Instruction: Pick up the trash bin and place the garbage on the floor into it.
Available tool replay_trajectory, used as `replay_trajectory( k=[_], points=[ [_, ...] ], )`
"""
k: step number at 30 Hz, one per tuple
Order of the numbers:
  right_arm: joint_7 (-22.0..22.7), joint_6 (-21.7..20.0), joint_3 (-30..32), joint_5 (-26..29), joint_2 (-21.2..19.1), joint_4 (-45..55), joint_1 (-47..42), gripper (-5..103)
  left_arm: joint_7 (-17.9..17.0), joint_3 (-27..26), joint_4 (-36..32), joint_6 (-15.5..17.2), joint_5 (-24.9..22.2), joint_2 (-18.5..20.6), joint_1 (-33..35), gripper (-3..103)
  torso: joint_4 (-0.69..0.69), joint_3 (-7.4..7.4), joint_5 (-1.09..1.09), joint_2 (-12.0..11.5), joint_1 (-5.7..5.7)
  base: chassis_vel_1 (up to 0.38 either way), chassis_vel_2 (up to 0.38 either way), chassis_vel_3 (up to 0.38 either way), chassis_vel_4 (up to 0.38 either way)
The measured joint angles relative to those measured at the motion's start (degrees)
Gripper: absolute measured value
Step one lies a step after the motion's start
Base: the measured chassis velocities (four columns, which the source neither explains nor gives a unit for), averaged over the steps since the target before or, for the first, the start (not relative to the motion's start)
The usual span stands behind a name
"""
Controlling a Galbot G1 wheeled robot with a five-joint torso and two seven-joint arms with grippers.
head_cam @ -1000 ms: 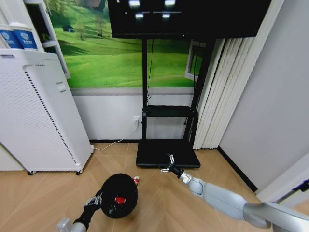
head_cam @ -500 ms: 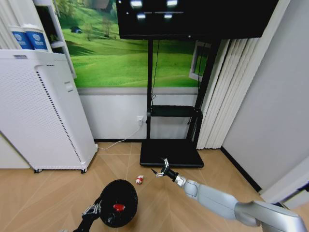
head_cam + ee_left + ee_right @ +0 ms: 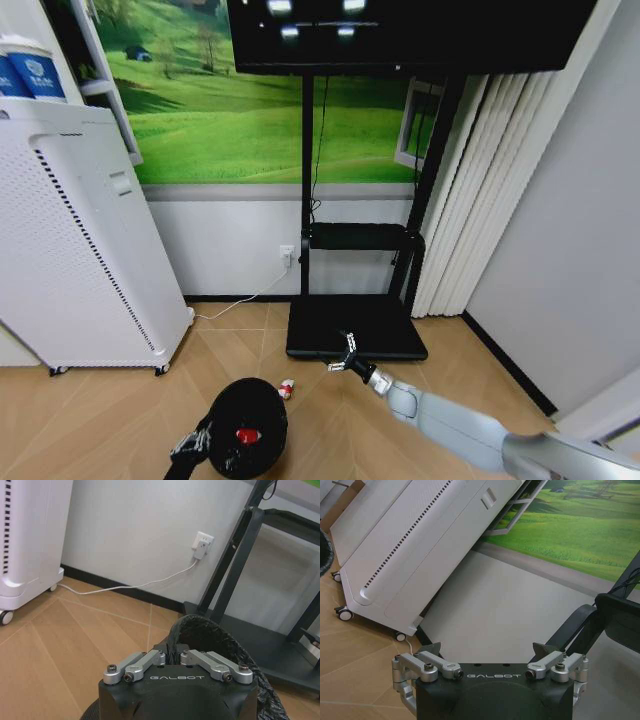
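Note:
The trash bin, small and black with a liner bag at its rim, hangs low at the head view's bottom. A small red lump lies inside it. My left gripper is shut on the bin's near rim. In the left wrist view that gripper pinches the crinkled liner edge of the bin. A red-and-white wrapper lies on the floor just beyond the bin. My right gripper hovers open, to the right of the wrapper, at the front edge of the black stand base. Nothing sits between the fingers of the right gripper.
A tall white perforated appliance on castors stands at the left, also seen as the white appliance. The TV stand's black base and posts sit ahead against the wall. A white cable runs to a wall socket. Curtains hang at the right.
The whole head view has shifted, so the camera moved. The left gripper still holds the bin. The right gripper stays open near the stand base, a little farther from the wrapper.

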Motion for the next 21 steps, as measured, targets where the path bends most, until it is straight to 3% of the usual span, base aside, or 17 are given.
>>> replay_trajectory(
  k=[10,21],
  points=[
    [-0.19,0.0,1.51,-1.15,0.9,-3.14,-0.56,100,0.01,-3.04,-1.9,-0.28,0.25,-0.83,3.53,7,-0.02,0.0,0.0,0.0,0.0,0.003,-0.003,-0.001,0.005],
    [2.04,0.0,1.31,-2.42,3.21,-5.43,-1.42,100,0.42,-6.94,-2.44,-1.61,0.43,-2.38,8.09,7,0.01,0.0,-0.02,-0.01,0.0,0.09,0.112,-0.088,-0.082]
  ],
)
